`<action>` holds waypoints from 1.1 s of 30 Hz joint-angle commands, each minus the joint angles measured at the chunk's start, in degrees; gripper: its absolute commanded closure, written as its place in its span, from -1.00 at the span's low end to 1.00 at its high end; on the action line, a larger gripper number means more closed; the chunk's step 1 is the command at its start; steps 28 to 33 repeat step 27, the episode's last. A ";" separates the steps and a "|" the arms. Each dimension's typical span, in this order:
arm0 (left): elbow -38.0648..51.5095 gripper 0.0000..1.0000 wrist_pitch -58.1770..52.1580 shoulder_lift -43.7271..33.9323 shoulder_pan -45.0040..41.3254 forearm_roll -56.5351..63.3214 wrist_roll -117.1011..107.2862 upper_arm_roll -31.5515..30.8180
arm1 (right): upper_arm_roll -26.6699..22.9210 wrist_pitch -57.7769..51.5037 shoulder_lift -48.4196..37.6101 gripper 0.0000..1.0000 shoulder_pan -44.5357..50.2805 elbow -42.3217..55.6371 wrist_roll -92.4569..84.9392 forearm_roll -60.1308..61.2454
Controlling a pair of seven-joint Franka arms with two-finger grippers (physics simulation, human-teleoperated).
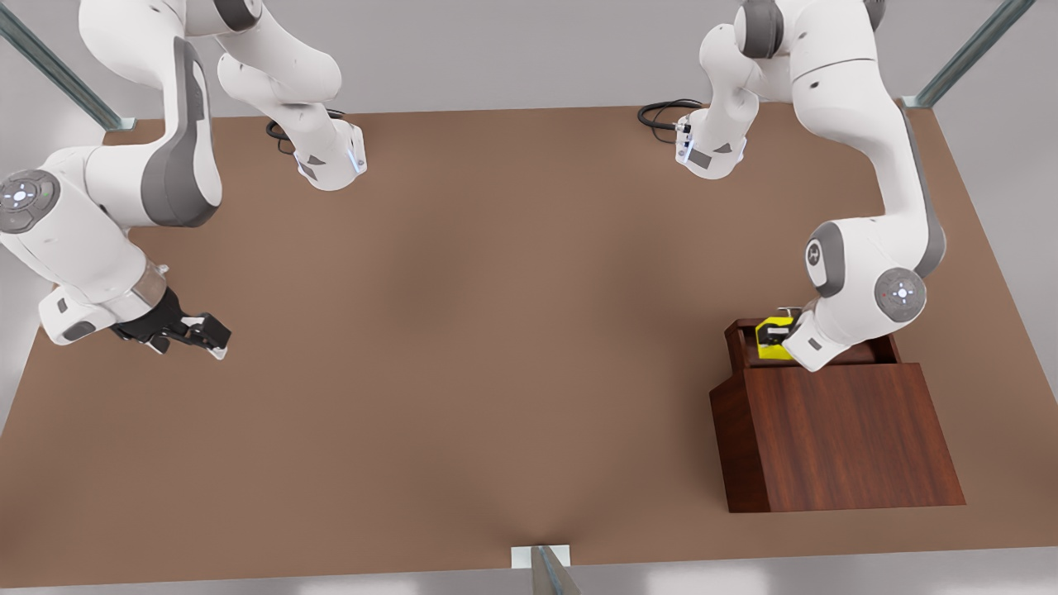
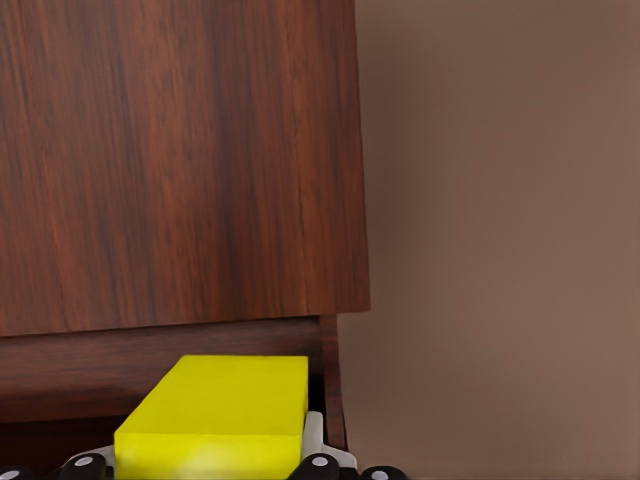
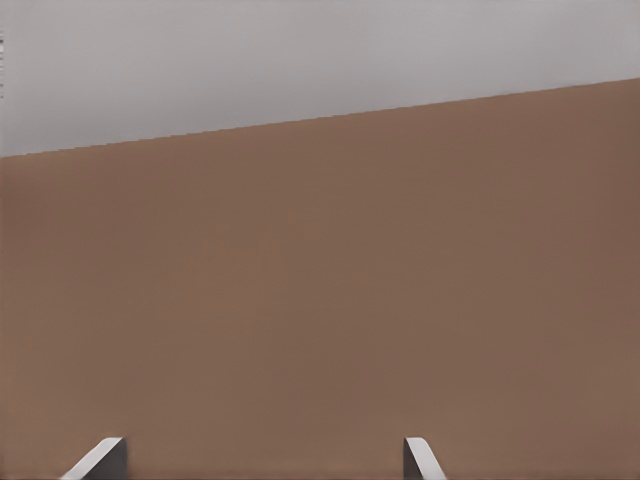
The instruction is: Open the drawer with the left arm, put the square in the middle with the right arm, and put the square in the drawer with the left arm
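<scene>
Lowering the square, gripped in the left gripper, squarely into the drawer before letting go. Waiting wide-jawed over the counter: the right gripper.

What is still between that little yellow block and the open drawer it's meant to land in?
Nothing visible. The left gripper holds the yellow square right over the open drawer, no obstacle beneath. The right gripper waits, open, across the table.

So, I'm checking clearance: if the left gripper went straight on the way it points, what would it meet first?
Probably the drawer floor. The left gripper, fingers shut on the square, points down into the open drawer, so the square would likely touch first; depth is unclear.
</scene>
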 commanded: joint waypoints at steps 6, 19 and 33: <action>0.01 -1.00 0.07 1.00 0.01 -1.05 -0.07 0.01 | 0.00 0.08 0.00 -1.00 -0.05 0.09 0.09 0.00; 19.17 -1.00 -11.97 -0.93 0.96 4.65 -10.97 -5.08 | 0.00 0.08 -0.18 -1.00 -0.05 0.00 0.09 0.00; 13.54 -1.00 -9.95 -7.96 25.23 23.64 -11.14 -37.79 | 0.00 0.08 -0.18 -1.00 -0.05 0.00 0.09 0.00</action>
